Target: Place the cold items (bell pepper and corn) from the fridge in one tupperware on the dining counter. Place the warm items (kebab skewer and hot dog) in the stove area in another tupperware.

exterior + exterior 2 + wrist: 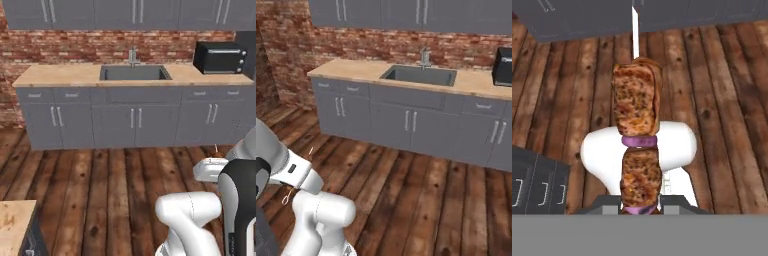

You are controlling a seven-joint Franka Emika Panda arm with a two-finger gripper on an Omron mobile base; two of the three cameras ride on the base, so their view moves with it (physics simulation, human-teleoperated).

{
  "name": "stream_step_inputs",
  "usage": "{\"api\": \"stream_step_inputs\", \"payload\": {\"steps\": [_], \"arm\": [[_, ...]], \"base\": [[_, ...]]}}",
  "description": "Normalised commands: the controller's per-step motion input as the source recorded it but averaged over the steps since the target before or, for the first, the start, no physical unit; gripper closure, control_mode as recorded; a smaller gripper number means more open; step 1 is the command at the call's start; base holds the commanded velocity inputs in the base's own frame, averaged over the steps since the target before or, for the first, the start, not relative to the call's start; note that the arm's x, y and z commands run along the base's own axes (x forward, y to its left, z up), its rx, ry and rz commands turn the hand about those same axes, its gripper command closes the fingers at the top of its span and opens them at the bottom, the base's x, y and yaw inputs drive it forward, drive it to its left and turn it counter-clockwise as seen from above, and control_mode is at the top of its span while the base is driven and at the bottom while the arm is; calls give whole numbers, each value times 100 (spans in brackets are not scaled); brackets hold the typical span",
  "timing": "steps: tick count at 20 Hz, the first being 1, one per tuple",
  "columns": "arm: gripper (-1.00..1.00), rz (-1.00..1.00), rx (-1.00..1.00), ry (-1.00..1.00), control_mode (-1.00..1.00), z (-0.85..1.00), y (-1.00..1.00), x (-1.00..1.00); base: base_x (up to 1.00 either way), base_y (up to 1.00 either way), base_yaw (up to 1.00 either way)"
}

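1. Two chunks of browned meat sit on the skewer (637, 145) you hold, with a purple onion slice between them and another at the bottom end.
2. Your gripper (641, 206) is closed tight on the skewer's lower end, at the bottom of the hand view; the fingertips show on both sides of the meat.
3. The skewer's long axis runs straight away from the gripper, and its thin white stick pokes out past the upper chunk toward the base of the grey cabinets.
4. In the left base view a thin tip of the skewer (216, 149) shows just above your white arm.
5. Taking the sink (135, 73) as landmark: it is set in the wooden counter (60, 75) ahead, with a faucet (132, 56) behind it against the brick wall (75, 47).
6. Right of the sink a black toaster oven (220, 57) stands on the counter.
7. Grey cabinets (135, 120) fill the space below the sink, and more hang above it.
8. Between you and the sink lies open plank floor (110, 190), with room to move.
9. Near you, left of the sink line, a second counter corner (15, 220) juts in at the lower edge of the left base view.
10. Under the skewer in the hand view you see floor, part of your own arm, and a dark cabinet front (537, 185) at the left.
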Motion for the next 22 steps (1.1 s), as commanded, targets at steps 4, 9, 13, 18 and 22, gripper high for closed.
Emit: {"api": "stream_step_inputs", "payload": {"steps": [4, 9, 13, 18, 22], "arm": [[100, 0, 0, 0, 100, 0, 0, 0], [100, 0, 0, 0, 100, 0, 0, 0], [100, 0, 0, 0, 100, 0, 0, 0], [100, 0, 0, 0, 100, 0, 0, 0], [100, 0, 0, 0, 100, 0, 0, 0]], "base": [[100, 4, 90], [100, -18, 62], [100, -23, 58], [100, -26, 71], [100, -22, 65]]}}
